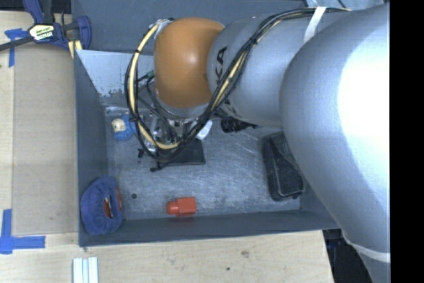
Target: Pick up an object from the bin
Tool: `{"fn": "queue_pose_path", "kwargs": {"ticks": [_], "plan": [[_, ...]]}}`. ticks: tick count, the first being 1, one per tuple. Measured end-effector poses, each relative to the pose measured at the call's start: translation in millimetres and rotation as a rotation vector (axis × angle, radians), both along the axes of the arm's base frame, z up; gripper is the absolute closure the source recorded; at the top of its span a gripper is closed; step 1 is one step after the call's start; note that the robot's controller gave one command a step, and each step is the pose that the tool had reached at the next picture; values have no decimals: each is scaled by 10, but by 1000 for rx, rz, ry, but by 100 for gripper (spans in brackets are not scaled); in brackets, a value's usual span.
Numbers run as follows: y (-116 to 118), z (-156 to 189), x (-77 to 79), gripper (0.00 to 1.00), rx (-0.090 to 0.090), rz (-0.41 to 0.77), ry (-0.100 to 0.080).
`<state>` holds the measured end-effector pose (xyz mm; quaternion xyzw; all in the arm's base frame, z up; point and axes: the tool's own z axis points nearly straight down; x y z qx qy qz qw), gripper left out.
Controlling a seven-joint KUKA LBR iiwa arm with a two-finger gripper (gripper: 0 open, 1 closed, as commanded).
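Gripper is down low in the left-centre of the bin, close to the floor. The wrist hardware sits on top of it, so I can't tell how far open it is or whether it has hold of anything.

Directly under and just right of it is a black flat piece, roughly square, lying flat on the floor. That's the closest thing to the gripper. They overlap from here, but I can't tell if they're touching.

Above the gripper is the orange cover on the wrist, with yellow and black cables looping down its left side and bunching around the gripper. The grey arm comes in from the right and covers the far-right part of the bin.

Other things in the bin:
- small blue-and-cream item, just left of the gripper, near the left wall
- orange-red block, at the near wall, well apart from the gripper
- blue cloth bundle with orange-red marks, in the near-left corner
- black rectangular case, on the right side, its far end tucked under the arm
- small dark part, right of the gripper, at the edge of the arm; too hidden to name
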<state>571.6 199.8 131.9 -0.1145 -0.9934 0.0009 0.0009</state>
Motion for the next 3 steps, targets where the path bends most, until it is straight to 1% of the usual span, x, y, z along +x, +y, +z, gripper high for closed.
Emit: {"fn": "queue_pose_path", "kwargs": {"ticks": [1,2,3], "plan": [[-542,-629,107,0,0,159,-1],[-521,-604,117,100,3,160,-5],[-493,747,-85,100,3,205,-13]]}}
